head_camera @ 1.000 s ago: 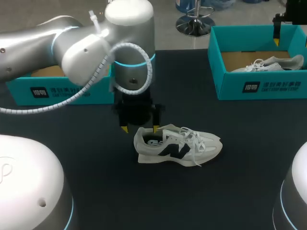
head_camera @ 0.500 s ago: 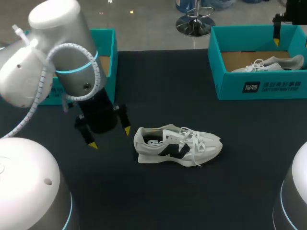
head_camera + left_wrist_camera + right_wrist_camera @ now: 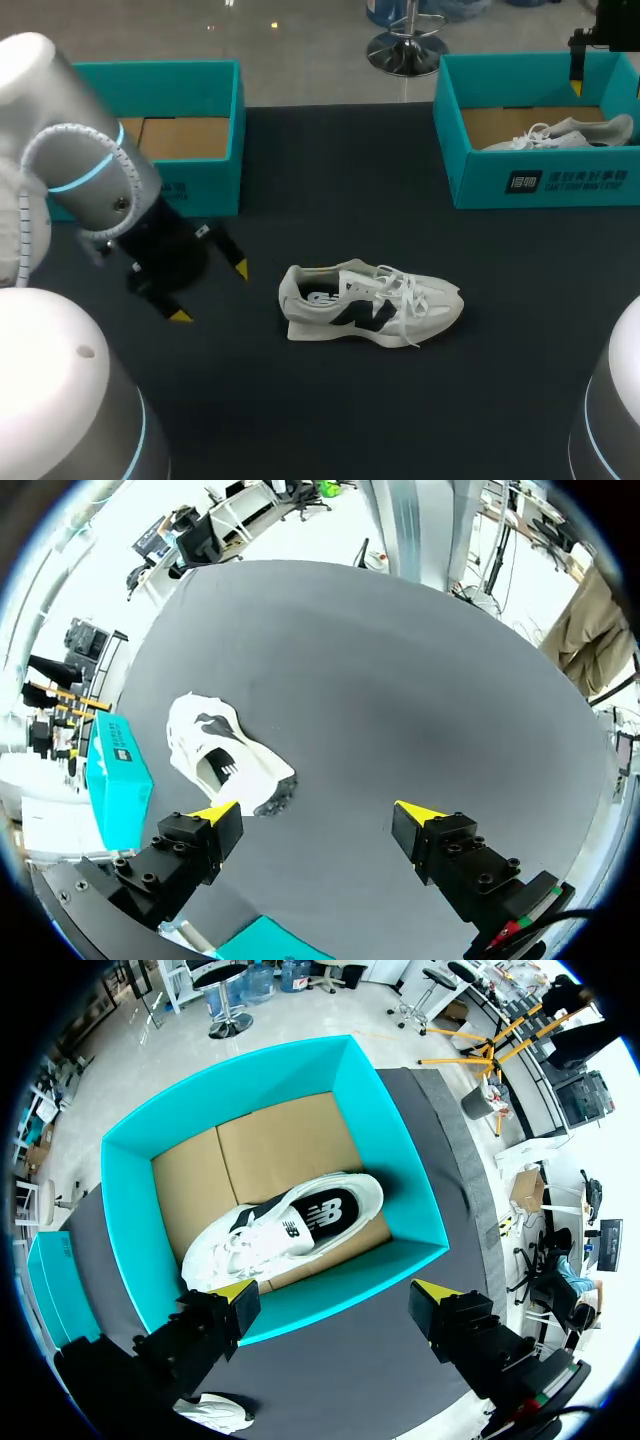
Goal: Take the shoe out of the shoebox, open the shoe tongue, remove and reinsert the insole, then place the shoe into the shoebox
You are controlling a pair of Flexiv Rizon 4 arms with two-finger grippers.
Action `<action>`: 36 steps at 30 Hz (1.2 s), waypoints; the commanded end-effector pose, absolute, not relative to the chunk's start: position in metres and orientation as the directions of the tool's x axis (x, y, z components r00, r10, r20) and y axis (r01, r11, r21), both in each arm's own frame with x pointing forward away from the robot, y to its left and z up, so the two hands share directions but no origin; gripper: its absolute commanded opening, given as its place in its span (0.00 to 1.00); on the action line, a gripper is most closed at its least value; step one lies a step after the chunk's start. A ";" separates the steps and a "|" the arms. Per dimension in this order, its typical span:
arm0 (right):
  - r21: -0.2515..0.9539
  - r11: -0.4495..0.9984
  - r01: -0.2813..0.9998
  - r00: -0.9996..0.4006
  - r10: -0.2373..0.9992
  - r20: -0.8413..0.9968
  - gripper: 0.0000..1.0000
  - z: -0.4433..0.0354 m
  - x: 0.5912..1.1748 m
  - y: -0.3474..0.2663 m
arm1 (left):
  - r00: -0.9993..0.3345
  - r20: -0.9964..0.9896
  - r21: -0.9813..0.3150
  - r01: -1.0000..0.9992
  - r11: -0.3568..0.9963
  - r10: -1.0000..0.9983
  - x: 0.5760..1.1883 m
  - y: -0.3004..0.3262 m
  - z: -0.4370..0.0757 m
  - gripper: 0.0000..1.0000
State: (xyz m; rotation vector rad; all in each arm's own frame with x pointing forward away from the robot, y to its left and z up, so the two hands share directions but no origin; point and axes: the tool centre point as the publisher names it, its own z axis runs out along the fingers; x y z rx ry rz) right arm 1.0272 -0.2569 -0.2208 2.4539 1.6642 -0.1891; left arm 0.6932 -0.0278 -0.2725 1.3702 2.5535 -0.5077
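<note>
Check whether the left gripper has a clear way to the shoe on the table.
Probably yes: the left gripper is open and sits off the heel end of the shoe, with only table between them.

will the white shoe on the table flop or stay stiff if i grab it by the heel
Probably light for its size: the shoe looks like a soft trainer. The upper likely gives under a pinch, the thick sole less. Its loose laces may dangle.

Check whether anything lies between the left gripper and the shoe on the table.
Nothing visible does. Only bare table lies between the open left gripper and the shoe, whose heel end faces it.
</note>
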 end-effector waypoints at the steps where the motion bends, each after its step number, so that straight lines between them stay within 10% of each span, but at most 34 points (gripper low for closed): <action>1: 0.073 -0.362 0.929 0.370 0.908 -0.198 1.00 -0.221 1.026 -0.257 | -0.748 -0.404 -0.414 0.662 0.624 0.526 0.707 -0.004 -0.274 1.00; 15: 0.073 -0.362 0.929 0.370 0.908 -0.198 1.00 -0.221 1.026 -0.257 | -0.972 -0.177 -0.874 0.226 0.431 0.152 0.718 0.073 -0.293 1.00; 36: 0.073 -0.362 0.929 0.370 0.908 -0.198 1.00 -0.221 1.026 -0.257 | -0.990 0.056 -0.949 -0.011 0.314 0.132 0.717 0.081 -0.347 1.00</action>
